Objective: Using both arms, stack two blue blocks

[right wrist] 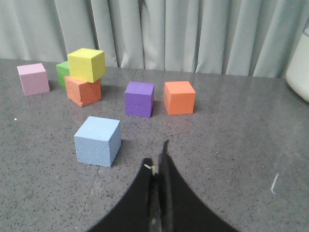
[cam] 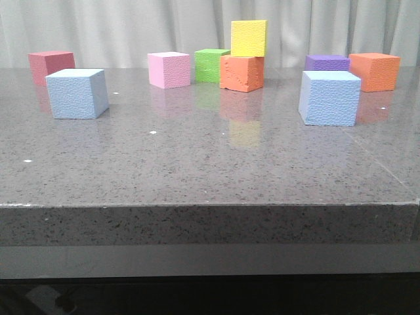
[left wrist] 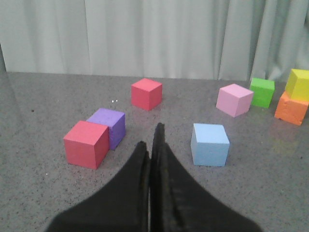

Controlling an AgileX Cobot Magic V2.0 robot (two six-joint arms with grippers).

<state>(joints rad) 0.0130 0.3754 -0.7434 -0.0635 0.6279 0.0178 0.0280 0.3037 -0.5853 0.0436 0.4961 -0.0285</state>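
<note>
Pale curtains (cam: 98, 26) hang behind a grey speckled table (cam: 197, 164) scattered with foam cubes. Neither arm shows in the front view; only the wrist views show the grippers. The left gripper (left wrist: 150, 140) has its dark fingers pressed together with nothing between them, and the right gripper (right wrist: 158, 159) is likewise closed on nothing, though its fingertips are blurred and hard to make out.

One blue block (cam: 77, 92) sits at the table's left side and the other blue block (cam: 329, 98) at the right, well apart, each resting flat on the surface. In the left wrist view the left-hand block (left wrist: 210, 144) lies near the closed fingers, off to one side. In the right wrist view the right-hand block (right wrist: 97, 140) sits near that gripper, also off to one side.

Centre back, a yellow cube (cam: 249, 37) stands on an orange cube (cam: 241, 72), which partly hides a green cube (cam: 210, 64); a pink cube (cam: 168, 69) sits beside them. A second orange cube (cam: 374, 71) and a purple cube (cam: 326, 62) stand behind the right block, the purple one mostly hidden in the front view yet fully visible from the right wrist. The left wrist view alone shows another purple cube (left wrist: 108, 126) touching a red cube (left wrist: 86, 143). A white object (right wrist: 299, 67) is cut off at the right wrist picture's edge.
</note>
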